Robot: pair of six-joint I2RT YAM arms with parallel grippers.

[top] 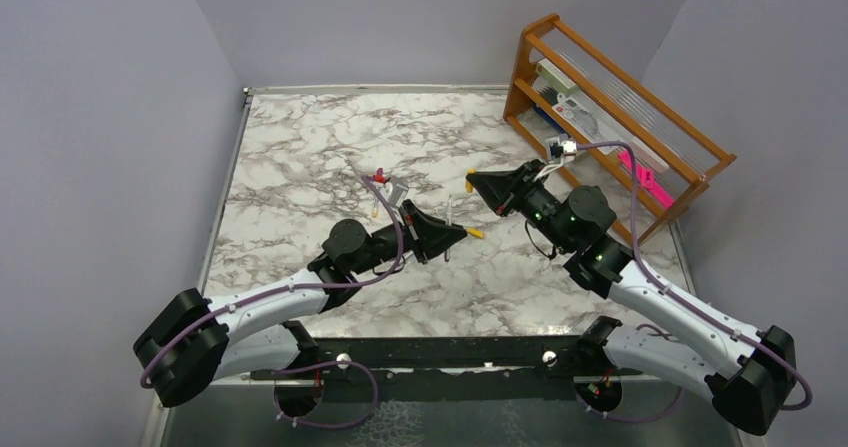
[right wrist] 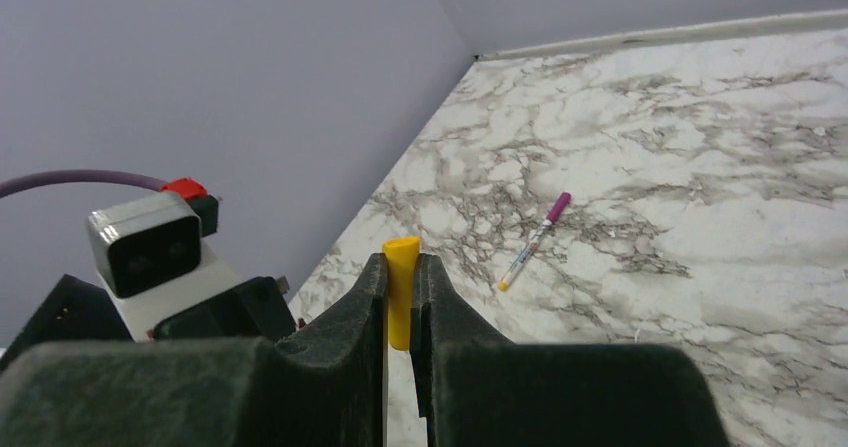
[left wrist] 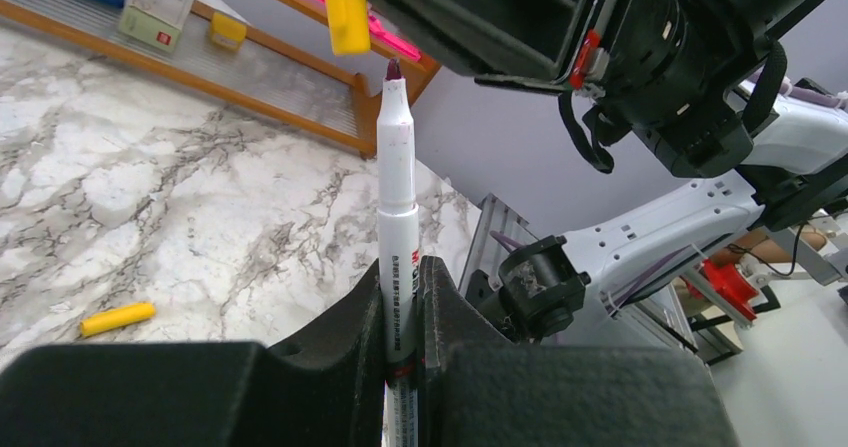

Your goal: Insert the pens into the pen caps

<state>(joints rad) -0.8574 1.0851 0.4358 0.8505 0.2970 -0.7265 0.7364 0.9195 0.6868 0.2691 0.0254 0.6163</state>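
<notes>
In the left wrist view the left gripper [left wrist: 402, 279] is clamped on the lower barrel of a pen [left wrist: 396, 167]. The pen's long axis runs straight to 12 o'clock, dark purple tip uppermost and bare. Just past that tip, at about 11 o'clock and not touching it, hangs a yellow cap [left wrist: 345, 9], its own axis close to parallel with the pen. The right gripper [right wrist: 401, 265] has it pinched between closed fingers, with roughly half the cap standing proud. The tip sits a little to the 5 o'clock side of the cap's lower end, so the coming move probably turns on closing that sideways offset before pushing along the shared axis. Which end of the cap is the open one I cannot tell. Farther off, a second yellow cap [left wrist: 117, 318] lies flat on the table [left wrist: 150, 197], at 8 o'clock from the held pen.
</notes>
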